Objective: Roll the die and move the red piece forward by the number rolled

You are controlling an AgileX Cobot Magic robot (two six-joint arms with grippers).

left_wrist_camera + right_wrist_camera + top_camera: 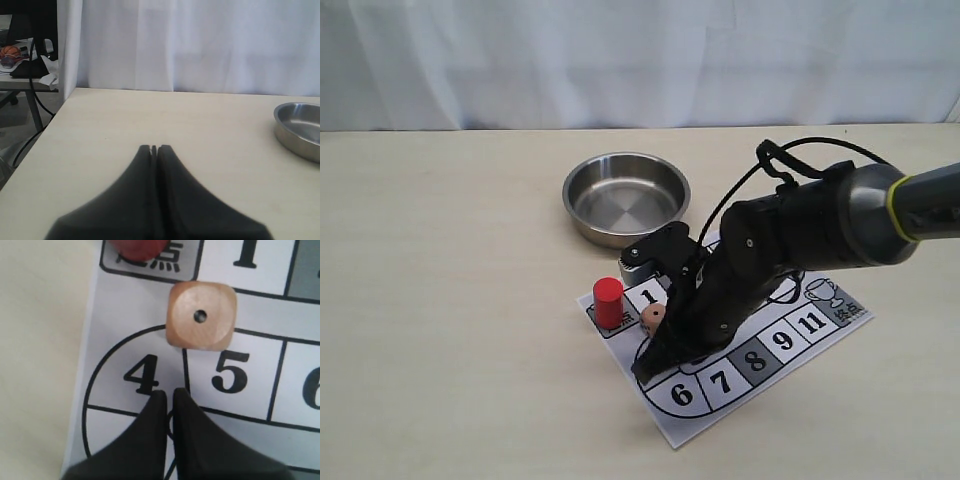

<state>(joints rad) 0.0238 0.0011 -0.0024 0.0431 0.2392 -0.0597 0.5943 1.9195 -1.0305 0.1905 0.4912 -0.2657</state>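
The tan die [201, 315] rests on the numbered paper board [840, 330], one dark pip facing up, beside squares 4 and 5; the exterior view shows the die [654, 317] just right of the red piece. The red piece [608, 302] stands upright on the board's start square, and only its edge [137, 247] shows in the right wrist view. My right gripper [169, 392] hangs low over the board near the die, shut with nothing held. My left gripper [154, 148] is shut and empty over bare table, outside the exterior view.
A round steel bowl [626, 196] sits behind the board and also shows as a bowl rim [298, 129] in the left wrist view. The right arm [800, 235] covers the board's middle squares. The table's left edge [47, 130] drops off near the left gripper.
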